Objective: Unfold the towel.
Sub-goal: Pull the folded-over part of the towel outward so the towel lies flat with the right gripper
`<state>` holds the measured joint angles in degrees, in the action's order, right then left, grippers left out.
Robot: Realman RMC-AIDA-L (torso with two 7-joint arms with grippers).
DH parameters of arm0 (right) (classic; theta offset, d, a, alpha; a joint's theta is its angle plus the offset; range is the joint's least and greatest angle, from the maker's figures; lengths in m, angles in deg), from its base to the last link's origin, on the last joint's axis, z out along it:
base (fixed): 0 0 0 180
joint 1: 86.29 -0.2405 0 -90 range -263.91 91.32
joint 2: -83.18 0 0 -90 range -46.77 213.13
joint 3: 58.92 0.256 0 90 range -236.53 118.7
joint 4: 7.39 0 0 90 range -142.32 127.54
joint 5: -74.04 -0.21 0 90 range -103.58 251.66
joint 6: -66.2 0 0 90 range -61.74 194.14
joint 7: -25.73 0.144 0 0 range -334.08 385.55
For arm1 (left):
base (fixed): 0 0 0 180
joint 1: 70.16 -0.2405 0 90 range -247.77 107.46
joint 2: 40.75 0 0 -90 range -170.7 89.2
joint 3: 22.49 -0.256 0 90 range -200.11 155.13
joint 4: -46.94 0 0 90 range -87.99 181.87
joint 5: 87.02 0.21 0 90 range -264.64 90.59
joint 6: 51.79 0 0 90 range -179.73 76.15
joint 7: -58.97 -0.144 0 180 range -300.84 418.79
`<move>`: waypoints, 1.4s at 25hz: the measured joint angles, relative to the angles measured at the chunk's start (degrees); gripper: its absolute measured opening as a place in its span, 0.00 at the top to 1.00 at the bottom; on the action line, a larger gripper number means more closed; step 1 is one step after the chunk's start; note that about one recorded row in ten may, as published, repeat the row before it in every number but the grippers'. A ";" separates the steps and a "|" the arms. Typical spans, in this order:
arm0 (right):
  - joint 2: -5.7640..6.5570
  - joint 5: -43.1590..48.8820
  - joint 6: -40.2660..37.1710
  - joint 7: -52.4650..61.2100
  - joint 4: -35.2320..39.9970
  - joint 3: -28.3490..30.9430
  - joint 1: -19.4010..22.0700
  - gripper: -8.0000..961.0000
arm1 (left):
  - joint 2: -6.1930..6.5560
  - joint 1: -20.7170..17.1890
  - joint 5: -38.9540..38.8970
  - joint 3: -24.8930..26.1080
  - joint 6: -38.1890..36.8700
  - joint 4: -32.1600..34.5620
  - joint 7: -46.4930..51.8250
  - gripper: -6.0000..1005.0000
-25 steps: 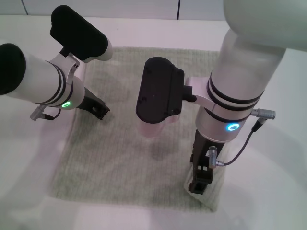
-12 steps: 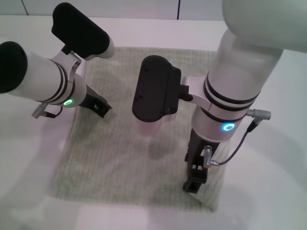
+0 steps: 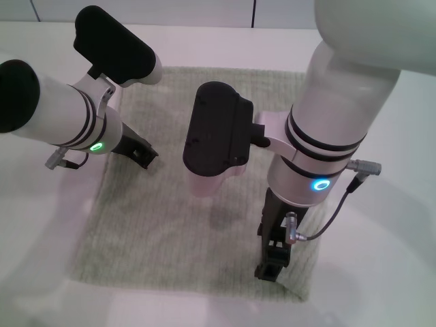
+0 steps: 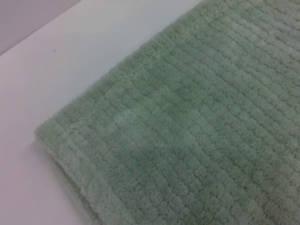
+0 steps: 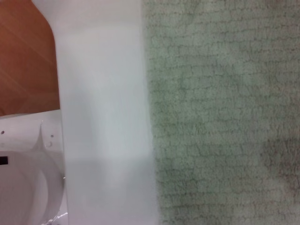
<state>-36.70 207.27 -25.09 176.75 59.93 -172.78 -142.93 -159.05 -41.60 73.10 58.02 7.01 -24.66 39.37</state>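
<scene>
towel point(image 3: 197, 204) flat on the white table point(image 3: 381, 238), looks near fully spread | my right gripper point(image 3: 268, 267) low at its near right corner, left gripper point(image 3: 139, 154) over the left edge — finger state: left shut, right cannot tell | step: ease outward — flatten without bunching the hem

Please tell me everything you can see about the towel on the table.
The towel is a pale grey-green terry cloth with fine ribbed stripes. It lies spread flat on the white table, roughly square and far wider than the grippers. One rounded corner and its hemmed edge show in the left wrist view. The left gripper is at its left side, the right gripper at its near right corner; whether either touches the cloth cannot be told.
</scene>
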 joint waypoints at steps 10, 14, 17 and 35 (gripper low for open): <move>0.00 -0.79 0.49 0.27 -0.50 -1.70 0.05 0.39 | -0.04 -0.14 0.03 -0.04 0.17 0.04 0.00 1.00; 0.00 -0.70 0.51 0.86 -0.82 -2.25 0.03 0.40 | -0.08 -0.22 0.03 -0.09 0.22 0.06 0.00 1.00; 0.00 -0.64 0.54 0.89 -1.50 -2.25 -0.08 0.41 | -0.08 -0.23 0.04 -0.18 0.24 0.07 0.00 1.00; 0.00 -0.50 -0.30 1.32 -3.87 -2.94 -1.50 0.46 | -0.09 0.01 -0.16 -0.41 0.18 0.54 0.00 1.00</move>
<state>-36.70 206.77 -25.39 178.07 56.06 -175.72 -144.43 -159.14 -41.59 72.94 57.61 7.18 -24.12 39.37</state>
